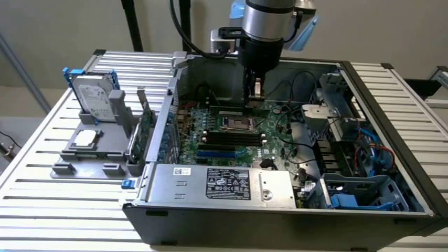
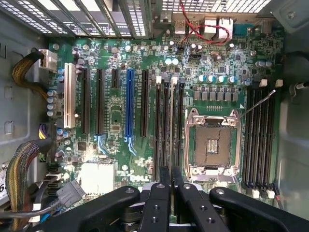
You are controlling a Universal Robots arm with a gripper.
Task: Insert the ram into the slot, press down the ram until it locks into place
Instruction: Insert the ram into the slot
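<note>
**Black metal claw clamped on ram, down at the board**

Fingers pressed together, pinching the long, thin green circuit-board ram, seen edge-on as a pale strip. Ram upright and in line with a bank of long narrow black plastic memory slots, inside that bank, just beside the square silver CPU socket. Cannot tell which slot of the bank, nor whether seated or latched.

Second bank of the same black slots on the far side of the socket, bare. Longer blue plastic slot parallel to the first bank, well apart from the ram. Red wire looped near the rear ports.

From the exterior view: silver arm straight down into the open dark grey steel computer case, claw low over the green motherboard. Silver labelled power-supply box along the case's near edge. Case on a white slatted tabletop.

Outside the case, on the exterior view's left: grey plastic fixture with a silver hard drive upright in a blue-railed holder, and an upright green expansion card just beside the case wall.
</note>
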